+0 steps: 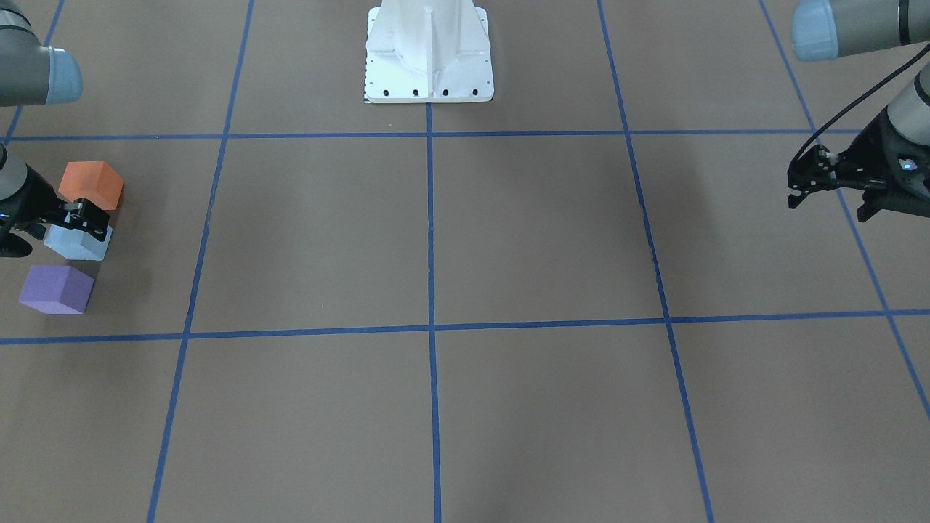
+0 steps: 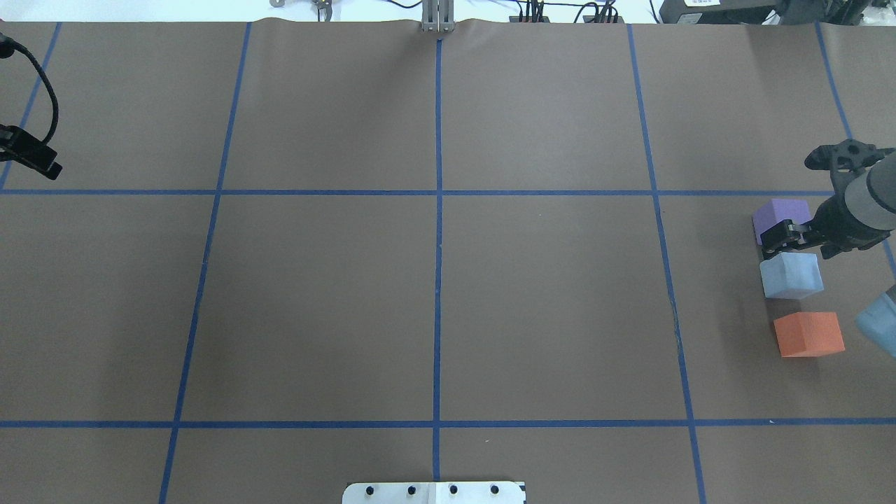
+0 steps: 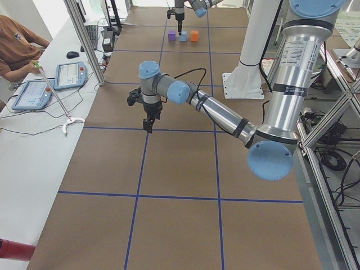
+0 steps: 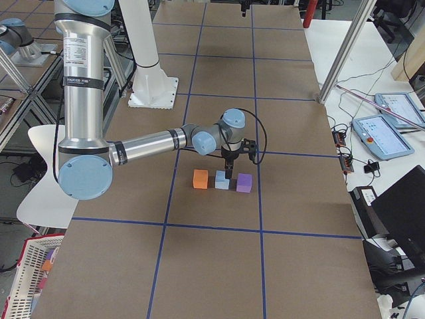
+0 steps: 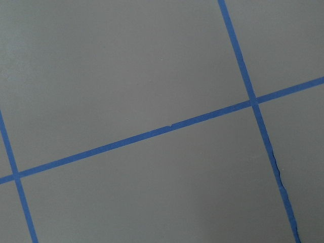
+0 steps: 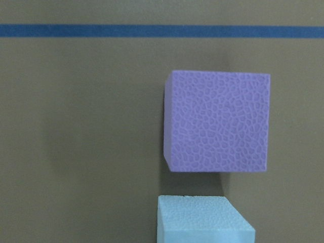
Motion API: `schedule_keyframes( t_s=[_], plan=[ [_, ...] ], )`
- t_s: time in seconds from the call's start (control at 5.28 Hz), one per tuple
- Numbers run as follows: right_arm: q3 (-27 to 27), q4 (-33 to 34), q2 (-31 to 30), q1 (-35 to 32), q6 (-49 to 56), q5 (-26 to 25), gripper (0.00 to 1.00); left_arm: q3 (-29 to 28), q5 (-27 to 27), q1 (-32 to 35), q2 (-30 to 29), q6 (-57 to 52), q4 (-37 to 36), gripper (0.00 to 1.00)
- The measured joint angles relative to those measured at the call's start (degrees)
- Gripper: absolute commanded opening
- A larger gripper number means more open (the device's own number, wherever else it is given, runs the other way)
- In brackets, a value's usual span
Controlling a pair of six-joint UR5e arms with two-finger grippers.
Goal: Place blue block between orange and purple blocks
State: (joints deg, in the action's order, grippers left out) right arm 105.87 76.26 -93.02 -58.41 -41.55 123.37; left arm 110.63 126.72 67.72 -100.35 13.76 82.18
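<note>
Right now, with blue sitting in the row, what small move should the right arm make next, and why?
Probably lift the right gripper clear. The blue block already sits between the purple block and the orange block, apart from both, and the gripper seems above it, not gripping.

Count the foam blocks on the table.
3, in one row at the table's right end; far to near: purple block, blue block, orange block. None looks hidden.

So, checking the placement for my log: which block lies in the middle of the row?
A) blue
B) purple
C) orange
A: the blue block lies between the purple block and the orange block.
</note>
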Motion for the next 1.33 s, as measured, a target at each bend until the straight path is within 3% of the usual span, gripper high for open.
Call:
schedule_keyframes(
  t_s=[0.19, 0.57, 0.95, 1.33],
  plan=[
    [2.0, 0.3, -1.6, -5.8, 6.4, 3.0, 1.00, 0.2, 0.1, 0.7, 0.3, -0.3, 0.1, 1.00],
    [-0.7, 0.7, -5.2, -19.2, 24.0, 10.4, 1.00, -0.2, 0.4, 6.0, 3.1, -6.5, 0.3, 1.00],
    [-2.6, 0.5, -9.7, -27.1, 32.6, 12.1, 1.00, -0.9, 2.6, 12.8, 8.7, -16.3, 1.5, 1.00],
    [-3.5, 0.0, -11.0, -29.8, 33.6, 11.7, 1.00, -4.6, 4.1, 14.8, 11.7, -17.0, 3.2, 1.00]
  ],
)
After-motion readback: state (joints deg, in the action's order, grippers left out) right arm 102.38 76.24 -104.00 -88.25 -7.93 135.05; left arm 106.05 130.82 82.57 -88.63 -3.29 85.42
